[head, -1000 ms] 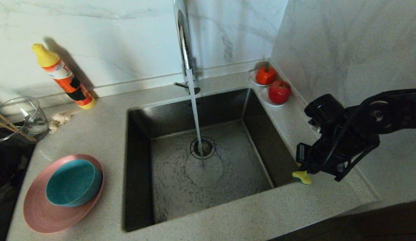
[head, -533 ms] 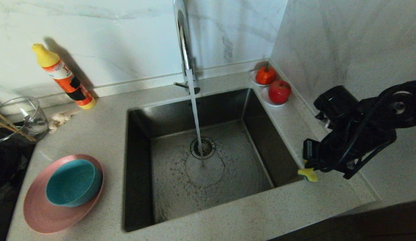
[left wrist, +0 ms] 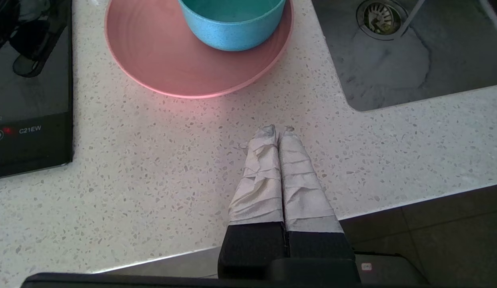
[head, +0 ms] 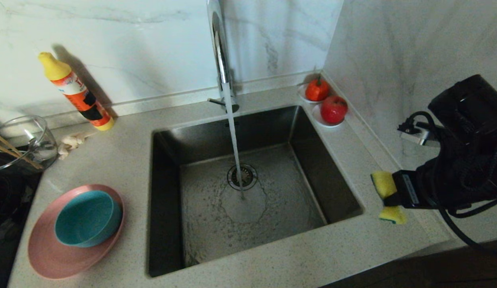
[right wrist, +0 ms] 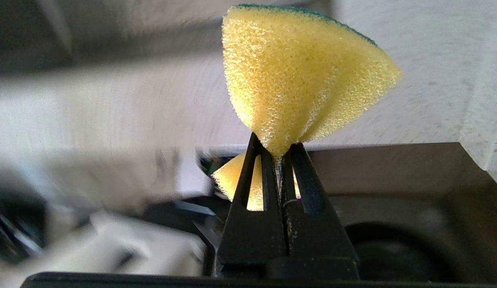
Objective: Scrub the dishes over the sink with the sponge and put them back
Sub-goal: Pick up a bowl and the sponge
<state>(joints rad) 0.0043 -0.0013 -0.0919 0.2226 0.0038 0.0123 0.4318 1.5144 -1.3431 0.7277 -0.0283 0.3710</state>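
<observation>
One yellow rectangular foam sponge (head: 386,197) with a thin dark green scouring face is being pinched so hard across its middle that both ends are flaring out, so I judge it light, soft and springy, likely wet and a little slippery. Taking hold across the middle, as now, is looking sound, though a grip nearer one end would be leaving more foam free for scrubbing. In the head view it is hanging at the right of the frame, above the speckled pale stone worktop (head: 272,256) just beside the lower right corner of the deep dark stainless-steel sink (head: 336,176). The right pincer (right wrist: 278,160) is gripping it with its black jaws nearly meeting on the foam.

Water is running from the tall chrome tap (head: 220,52) onto the round drain strainer (head: 242,176). At the lower left of the frame, the small deep teal bowl (head: 86,218) is sitting on the wide matte pink plate (head: 52,256); both are looking rigid and smooth, probably slick once wet. The thin wooden sticks (head: 10,150) are leaning in a clear glass jug (head: 36,138) at the far left.

The left pincer (left wrist: 278,130), with taped fingers pressed together and holding nothing, is resting low over the worktop's near edge, near the plate.
</observation>
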